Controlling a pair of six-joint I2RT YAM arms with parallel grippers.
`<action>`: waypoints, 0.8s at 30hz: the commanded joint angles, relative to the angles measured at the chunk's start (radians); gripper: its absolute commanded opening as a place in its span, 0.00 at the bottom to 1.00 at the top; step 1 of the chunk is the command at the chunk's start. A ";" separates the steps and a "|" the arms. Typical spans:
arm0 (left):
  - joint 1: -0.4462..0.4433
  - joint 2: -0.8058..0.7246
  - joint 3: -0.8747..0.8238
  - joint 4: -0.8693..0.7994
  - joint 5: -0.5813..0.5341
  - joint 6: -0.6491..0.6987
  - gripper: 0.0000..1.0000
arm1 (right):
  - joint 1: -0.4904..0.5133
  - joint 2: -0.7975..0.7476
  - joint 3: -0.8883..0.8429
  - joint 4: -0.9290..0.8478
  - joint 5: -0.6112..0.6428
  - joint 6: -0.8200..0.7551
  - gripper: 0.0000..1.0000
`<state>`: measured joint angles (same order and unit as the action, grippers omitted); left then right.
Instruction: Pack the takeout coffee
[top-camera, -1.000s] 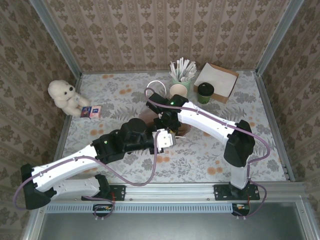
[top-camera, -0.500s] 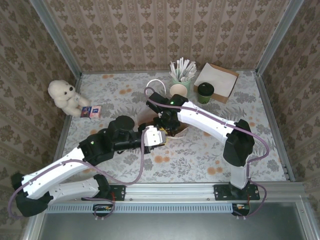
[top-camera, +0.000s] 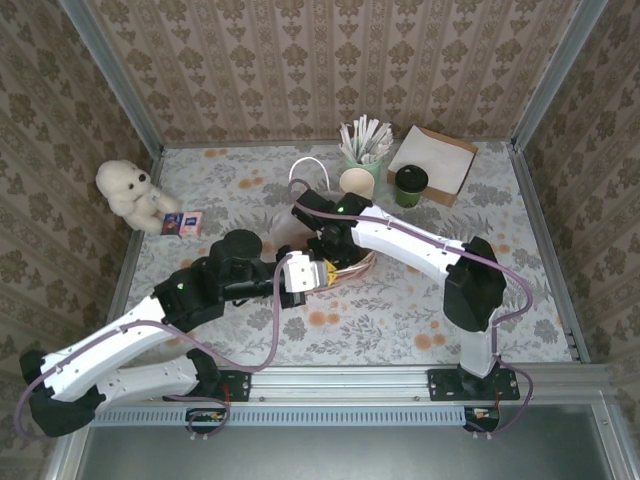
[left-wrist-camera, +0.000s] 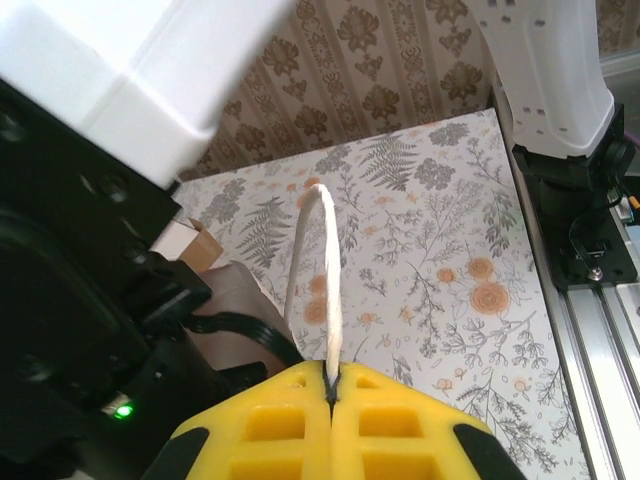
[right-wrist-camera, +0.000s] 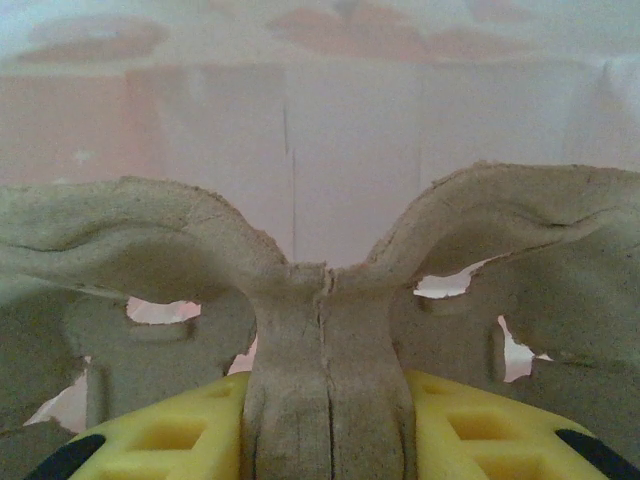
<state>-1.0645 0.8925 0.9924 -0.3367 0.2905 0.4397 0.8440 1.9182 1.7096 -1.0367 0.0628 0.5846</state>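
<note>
Two arms meet over the middle of the tabletop (top-camera: 400, 310). The left fingers (left-wrist-camera: 280, 425) are pressed together on one white handle (left-wrist-camera: 328, 270). The right fingers (right-wrist-camera: 170, 432) are clamped on one cardboard carrier (right-wrist-camera: 150, 220) (its central rib between them). One takeout coffee (top-camera: 410, 185) stands upright at the far side, between one cream cup (top-camera: 355, 182) and one brown box (top-camera: 440, 160). One teddy bear (top-camera: 128, 190) sits far left.

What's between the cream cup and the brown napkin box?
The takeout coffee, upright and lidded, shown in the top view.
</note>
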 joint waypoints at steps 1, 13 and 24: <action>0.011 -0.033 -0.012 0.062 0.041 -0.016 0.00 | -0.005 0.031 -0.022 0.010 0.005 0.025 0.39; 0.028 -0.024 -0.016 0.079 0.023 -0.027 0.00 | -0.002 0.007 -0.146 0.135 0.019 0.001 0.39; 0.119 -0.129 -0.035 0.070 -0.023 -0.123 0.53 | 0.001 -0.010 -0.182 0.173 0.015 -0.016 0.40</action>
<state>-0.9840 0.8268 0.9745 -0.2985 0.2905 0.3798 0.8444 1.9423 1.5417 -0.8825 0.0669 0.5797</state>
